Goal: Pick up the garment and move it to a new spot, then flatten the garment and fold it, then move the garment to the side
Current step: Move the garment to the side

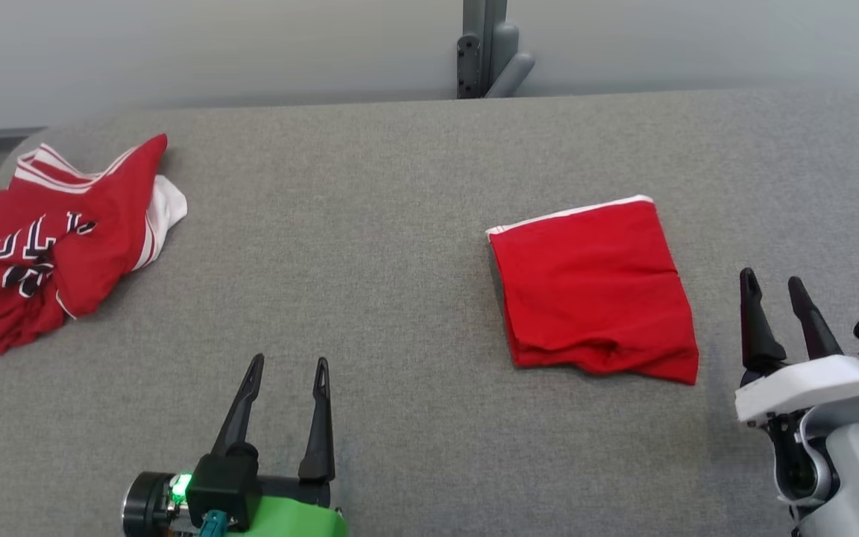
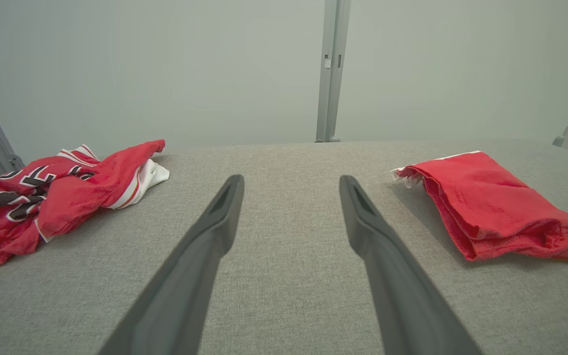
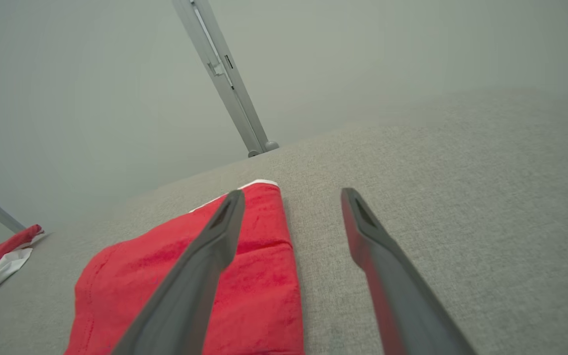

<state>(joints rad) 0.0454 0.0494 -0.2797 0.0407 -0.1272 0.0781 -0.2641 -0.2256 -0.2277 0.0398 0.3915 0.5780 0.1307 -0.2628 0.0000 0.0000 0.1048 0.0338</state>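
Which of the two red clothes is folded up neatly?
The plain red garment on the robot's right, a tidy rectangle with a white edge. The lettered red jersey on the left lies crumpled in a heap.

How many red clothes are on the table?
2. A crumpled red jersey lies far left on the table; a folded red garment lies right of the middle, beside the right gripper. I can't see underneath them.
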